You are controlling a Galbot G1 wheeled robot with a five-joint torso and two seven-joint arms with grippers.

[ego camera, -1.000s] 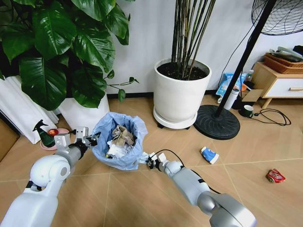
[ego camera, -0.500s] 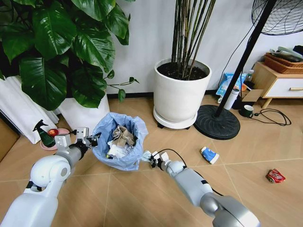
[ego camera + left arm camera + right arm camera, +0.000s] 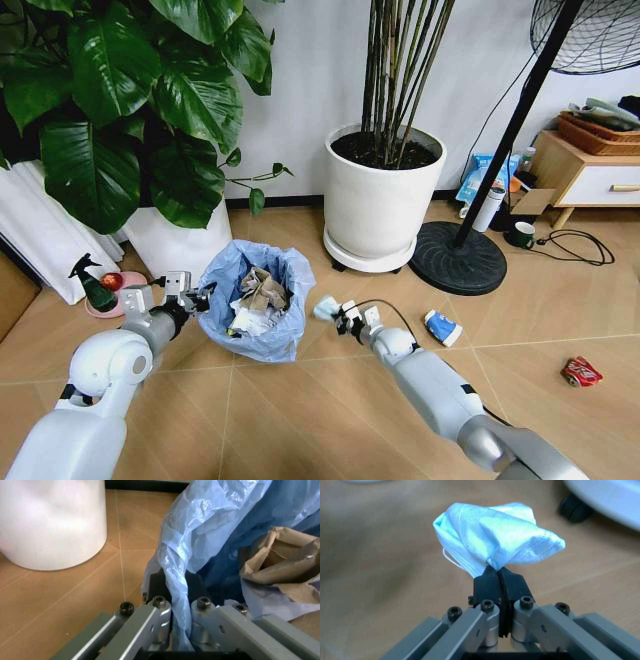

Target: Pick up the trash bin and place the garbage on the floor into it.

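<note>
On our left, the left gripper [image 3: 190,297] is clamped on the rim and blue liner of the trash bin [image 3: 255,305], which hangs just above the floor [image 3: 300,410] already part-filled. Just to the bin's right, our right gripper [image 3: 338,316] pinches a crumpled light-blue face mask [image 3: 325,307], raised beside the rim; the opening lies leftward of it. A blue-white can [image 3: 442,327] and red can [image 3: 581,372] lie farther right.

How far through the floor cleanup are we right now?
Done: the small round bin with the light-blue plastic liner is clamped at its rim by the left claw and already holds crumpled brown and white paper. In hand: the right claw is shut on a crumpled pale-blue face mask, beside the bin. Left: a blue-white can and a red can lie on the tan wood-look floor.
</note>
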